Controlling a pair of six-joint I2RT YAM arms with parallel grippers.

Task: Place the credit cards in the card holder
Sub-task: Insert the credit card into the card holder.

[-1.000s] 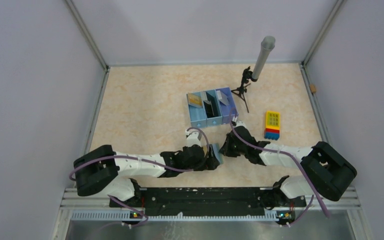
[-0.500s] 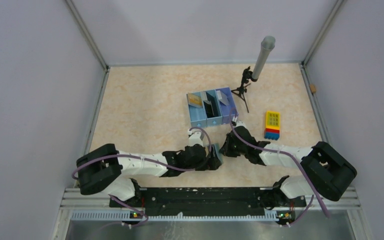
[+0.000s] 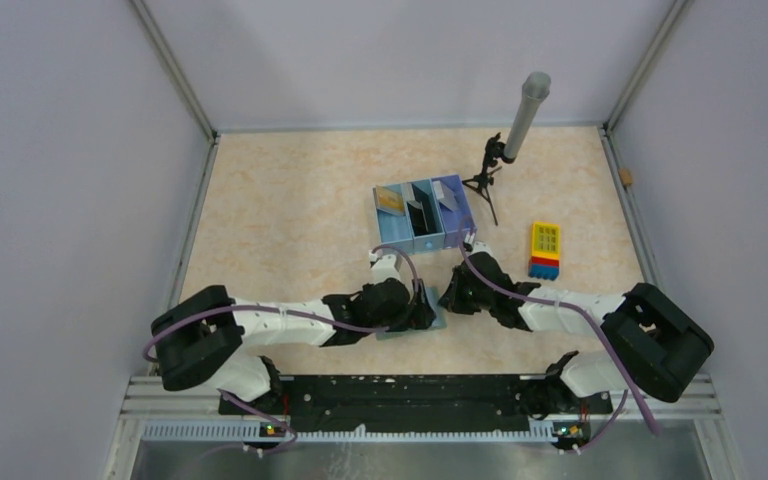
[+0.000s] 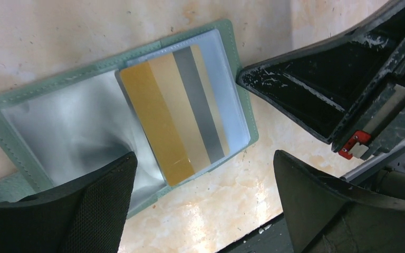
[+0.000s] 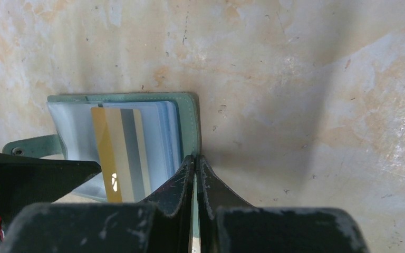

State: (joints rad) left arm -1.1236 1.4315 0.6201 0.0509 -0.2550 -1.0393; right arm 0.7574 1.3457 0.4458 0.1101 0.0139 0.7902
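Left tool [image 4: 204, 154] is hanging over the card holder [image 4: 58, 121] near the front edge of the counter [image 3: 290, 220]. Its two fingers are standing wide apart and it is gripping nothing. One finger is covering the near left corner of the holder, and I cannot tell if it is touching.

The card holder is lying open and flat on the counter, between the two tools. Its green edge is showing all the way around two shiny clear pockets. A striped card [image 4: 174, 116], gold and grey, is lying on the right half, the half next to the right tool. I cannot tell if it is all the way inside the pocket.

The right tool [image 5: 195, 161] is closed tight, with its fingers pressed together. Its tip is touching the right edge of the holder.

Farther back, a blue tray [image 3: 400, 242] with three boxes is sitting on the counter. A gold card [image 3: 392, 198] is leaning in its left box and a dark card [image 3: 421, 214] is standing in the middle one. Just right of the tray, a small black tripod [image 3: 485, 180] is holding up a grey tube [image 3: 525, 115]. A yellow toy block [image 3: 545, 248] with red and blue at its near end is lying farther right.
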